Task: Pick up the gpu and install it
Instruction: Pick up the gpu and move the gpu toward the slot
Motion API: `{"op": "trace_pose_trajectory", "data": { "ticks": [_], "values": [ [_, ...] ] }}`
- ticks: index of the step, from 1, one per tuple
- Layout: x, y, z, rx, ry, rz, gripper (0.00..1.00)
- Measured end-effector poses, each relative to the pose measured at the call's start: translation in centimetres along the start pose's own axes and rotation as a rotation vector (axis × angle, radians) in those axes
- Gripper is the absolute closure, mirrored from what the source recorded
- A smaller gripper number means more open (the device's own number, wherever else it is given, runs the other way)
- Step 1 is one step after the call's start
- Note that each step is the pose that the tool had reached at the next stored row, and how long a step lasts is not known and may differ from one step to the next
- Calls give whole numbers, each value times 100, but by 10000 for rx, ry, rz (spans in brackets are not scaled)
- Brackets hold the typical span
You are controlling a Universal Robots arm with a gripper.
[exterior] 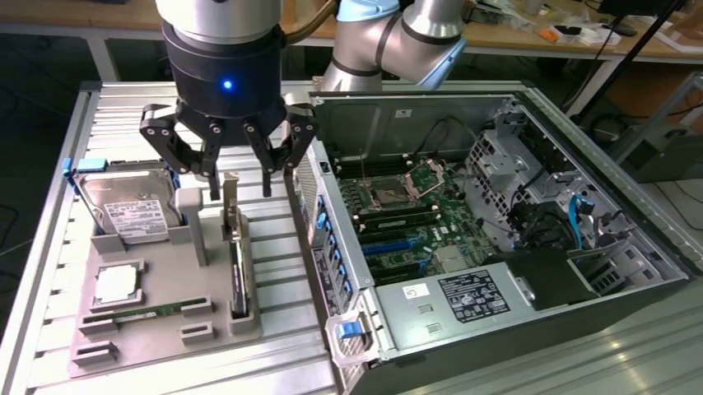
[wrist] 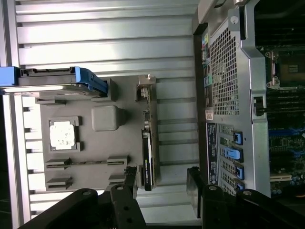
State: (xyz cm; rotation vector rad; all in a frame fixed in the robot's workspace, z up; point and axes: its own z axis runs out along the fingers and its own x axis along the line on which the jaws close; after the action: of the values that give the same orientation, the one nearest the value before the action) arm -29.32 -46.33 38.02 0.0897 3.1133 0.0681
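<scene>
Table (exterior: 110,107): slatted metal, carries everything here.

Computer case (exterior: 374,123): lies on its side along the table's edge at the exterior view's right, side panel off, so the board inside faces up and can be reached from above.

Grey tray (exterior: 165,333): sits just beside the case, with a moulded pocket for each part, probably to keep every piece in a known spot and pose.

Gripper (exterior: 233,177): hangs over the tray's edge nearest the case, above the card and apart from it. Stands spread wide, though not fully, fingers to either side of the card's line, and has hold of nothing. Looks lined up for a grasp from above.

Hard drive (exterior: 132,206): leans in its pocket at the tray's far corner, away from the case.

Gpu (exterior: 235,247): stands on its long edge in a slot along the tray's edge nearest the case, metal bracket at the far end, not yet lifted. Upright like this, presents its thin top edge (wrist: 148,143) to the fingers.

Processor (exterior: 118,284): lies flat in a square pocket.

Memory stick (exterior: 143,313): lies near the tray's front edge.
</scene>
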Motion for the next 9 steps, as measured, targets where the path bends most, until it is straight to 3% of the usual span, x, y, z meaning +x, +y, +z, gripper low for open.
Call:
{"op": "trace_pose_trajectory", "data": {
  "ticks": [9],
  "values": [
    [0,-1,17,2,0,-1,46]
  ]
}}
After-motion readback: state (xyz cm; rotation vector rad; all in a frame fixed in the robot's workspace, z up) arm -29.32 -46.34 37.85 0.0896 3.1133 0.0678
